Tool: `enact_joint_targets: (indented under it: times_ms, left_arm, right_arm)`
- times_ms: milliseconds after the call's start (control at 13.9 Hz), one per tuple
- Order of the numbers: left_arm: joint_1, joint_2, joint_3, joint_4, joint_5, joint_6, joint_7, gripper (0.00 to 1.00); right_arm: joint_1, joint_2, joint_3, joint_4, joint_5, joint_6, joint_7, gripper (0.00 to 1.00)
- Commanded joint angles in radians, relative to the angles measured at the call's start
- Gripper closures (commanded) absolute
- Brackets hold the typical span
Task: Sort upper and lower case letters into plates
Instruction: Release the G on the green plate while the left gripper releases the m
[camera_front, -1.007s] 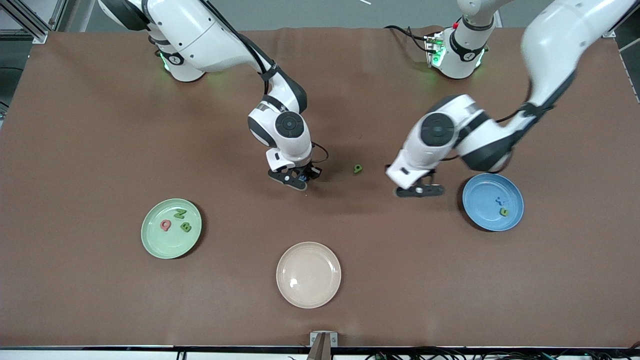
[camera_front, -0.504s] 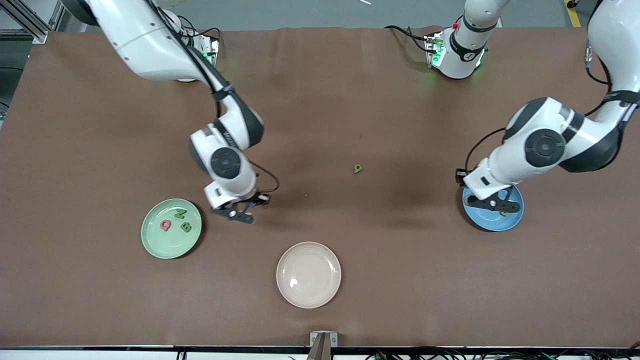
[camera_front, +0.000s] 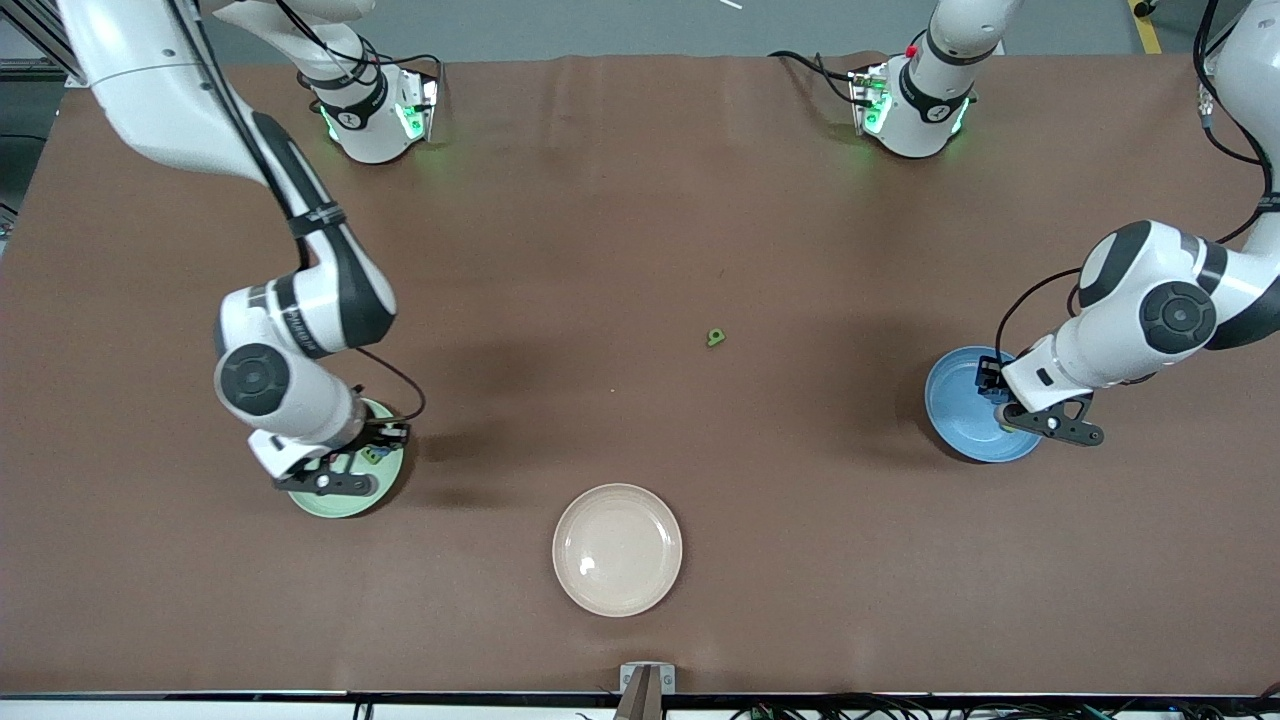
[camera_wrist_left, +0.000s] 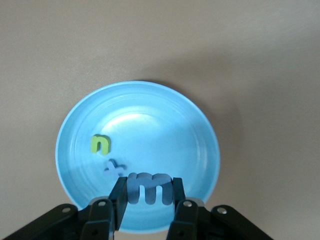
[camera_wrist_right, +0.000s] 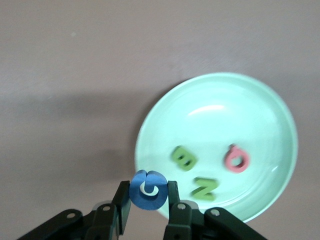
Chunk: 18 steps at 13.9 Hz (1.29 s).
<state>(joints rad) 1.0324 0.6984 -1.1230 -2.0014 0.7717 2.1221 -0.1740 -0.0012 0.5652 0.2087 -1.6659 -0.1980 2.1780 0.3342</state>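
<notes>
A blue G (camera_wrist_right: 148, 190) is pinched between the fingers of the right gripper (camera_wrist_right: 148, 202) over the rim of the mint green plate (camera_wrist_right: 260, 105), where a green B (camera_wrist_right: 183, 158), green N (camera_wrist_right: 205, 188) and pink-red Q (camera_wrist_right: 236, 158) lie. The left gripper (camera_wrist_left: 148, 197) clamps a blue m (camera_wrist_left: 148, 187) over the sky blue plate (camera_wrist_left: 165, 115) — a green n (camera_wrist_left: 99, 144) and blue x (camera_wrist_left: 114, 169) lie in it. A small green letter (camera_front: 715, 337) lies on the brown table (camera_front: 640, 200) between the plates — farther from the camera than the cream-beige plate (camera_front: 617, 549).

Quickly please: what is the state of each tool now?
Left tool: closed on blue foam letter m.
Right tool: closed on blue foam letter G.
</notes>
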Motion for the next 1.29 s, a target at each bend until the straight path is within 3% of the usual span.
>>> enact_joint_targets:
  times_ms: [0,504,1223]
  left_arm:
    - [0.018,-0.005,0.028,-0.059,0.066,0.079,0.005,0.83]
    - [-0.043,0.013,0.103,-0.069,0.077,0.104,-0.021,0.82]
    - [-0.092,0.047,0.155,-0.080,0.123,0.121,-0.093,0.80]
  right_arm:
    - [-0.063,0.062,0.020,0.063,0.005,-0.003,-0.096,1.00]
    - [-0.129,0.180,0.015,0.121,0.000,0.028,-0.161,1.00]
    - [-0.138,0.229,0.014,0.126,-0.008,0.115,-0.165,0.96]
